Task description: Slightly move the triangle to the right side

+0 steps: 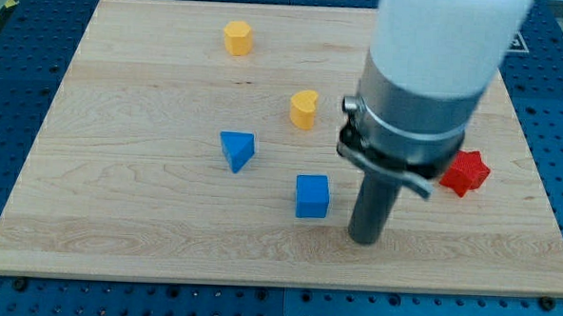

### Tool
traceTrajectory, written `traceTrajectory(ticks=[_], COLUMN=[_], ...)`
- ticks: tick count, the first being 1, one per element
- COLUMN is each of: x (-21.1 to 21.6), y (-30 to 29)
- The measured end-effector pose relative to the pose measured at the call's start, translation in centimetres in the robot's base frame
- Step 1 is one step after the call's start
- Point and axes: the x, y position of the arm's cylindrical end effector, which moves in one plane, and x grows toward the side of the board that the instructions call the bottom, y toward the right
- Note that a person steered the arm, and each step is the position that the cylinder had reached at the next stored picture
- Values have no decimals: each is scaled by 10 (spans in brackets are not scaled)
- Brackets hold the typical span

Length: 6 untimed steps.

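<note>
The rod's tip (365,238) sits on the desk (117,227) just right of the blue cube (312,196). The blue triangle (237,150) lies farther left. There are no jaws, so nothing is held.

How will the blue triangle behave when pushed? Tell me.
The blue triangle looks rigid and sits flat on the smooth wooden board, so it should slide, not roll. Its angled sides may make it rotate under an off-centre push. My tip stands to its right, beyond the blue cube.

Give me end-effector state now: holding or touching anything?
My tip: a bare rod, holding nothing, on the wooden board, right of the blue cube, not touching it; blue triangle block untouched.
</note>
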Motion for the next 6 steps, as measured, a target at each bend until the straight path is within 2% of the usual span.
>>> traceTrajectory(ticks=[1, 2, 4, 5, 6], x=[29, 24, -82, -85, -106], y=[-41, -106, -171, -171, -176])
